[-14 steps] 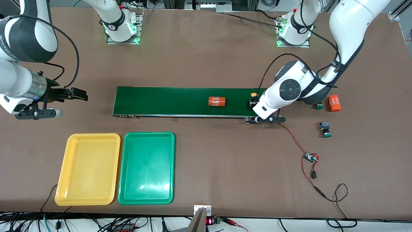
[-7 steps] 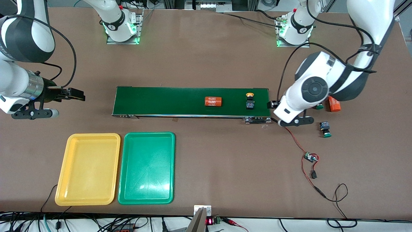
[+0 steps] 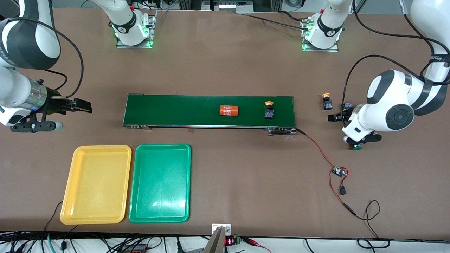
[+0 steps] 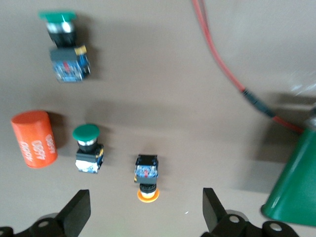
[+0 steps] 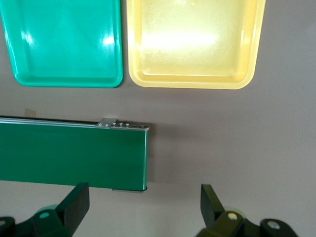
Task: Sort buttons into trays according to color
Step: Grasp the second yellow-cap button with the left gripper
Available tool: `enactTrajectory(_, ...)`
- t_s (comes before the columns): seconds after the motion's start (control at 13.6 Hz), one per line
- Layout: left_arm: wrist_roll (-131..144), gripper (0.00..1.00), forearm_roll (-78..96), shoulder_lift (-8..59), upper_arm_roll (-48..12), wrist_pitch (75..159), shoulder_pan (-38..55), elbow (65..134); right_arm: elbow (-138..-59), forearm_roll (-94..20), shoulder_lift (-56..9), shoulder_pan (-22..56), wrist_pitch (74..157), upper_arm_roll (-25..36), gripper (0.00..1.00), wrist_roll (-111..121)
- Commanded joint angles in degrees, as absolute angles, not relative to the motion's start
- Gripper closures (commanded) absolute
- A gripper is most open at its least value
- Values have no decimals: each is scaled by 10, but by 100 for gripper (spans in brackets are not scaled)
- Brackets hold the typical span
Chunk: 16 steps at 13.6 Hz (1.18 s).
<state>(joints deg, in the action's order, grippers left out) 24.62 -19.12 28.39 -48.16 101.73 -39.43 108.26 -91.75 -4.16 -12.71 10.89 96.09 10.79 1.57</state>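
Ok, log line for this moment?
left end effector: open over yellow-capped button | right end effector: open, waiting | trays: no buttons

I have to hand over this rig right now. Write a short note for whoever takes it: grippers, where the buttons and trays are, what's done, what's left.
Left gripper: open, empty, over the table past the conveyor belt, above loose buttons.
Right gripper: open, empty, waiting off the belt's other end.
Yellow-cap button rides on the belt beside an orange 4680 cylinder.
Second yellow-cap button lies on the table; two green-cap buttons and another orange cylinder lie near it.
Yellow tray and green tray: side by side, holding nothing.
Done: no button sorted.
Left: all four buttons.
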Motion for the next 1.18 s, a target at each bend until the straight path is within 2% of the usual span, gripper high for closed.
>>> enactTrajectory(0.0, 237, 0, -208, 265, -492, 1086, -424, 1173, -901, -45, -141, 88, 962, 107, 0, 4)
enactTrajectory(0.22, 237, 0, -256, 238, -490, 1219, -451, 1279, -874, 8, -139, 95, 974, 105, 0, 2)
enactTrajectory(0.44, 238, 0, -258, 242, -490, 1297, -479, 1332, -875, 21, -139, 103, 969, 104, 0, -17)
enactTrajectory(0.52, 238, 0, -259, 245, -488, 1299, -479, 1336, -876, 22, -139, 108, 966, 104, 0, -24)
enactTrajectory(0.59, 238, 6, -265, 246, -487, 1299, -481, 1339, -877, 22, -139, 105, 965, 104, 0, -35)
enactTrajectory(0.96, 246, 13, -268, 265, -487, 1300, -482, 1347, -876, 19, -136, 101, 965, 106, 0, -25)
enactTrajectory(1.1, 252, 28, -268, 272, -487, 1299, -482, 1347, -876, 18, -118, 102, 962, 108, 0, -28)
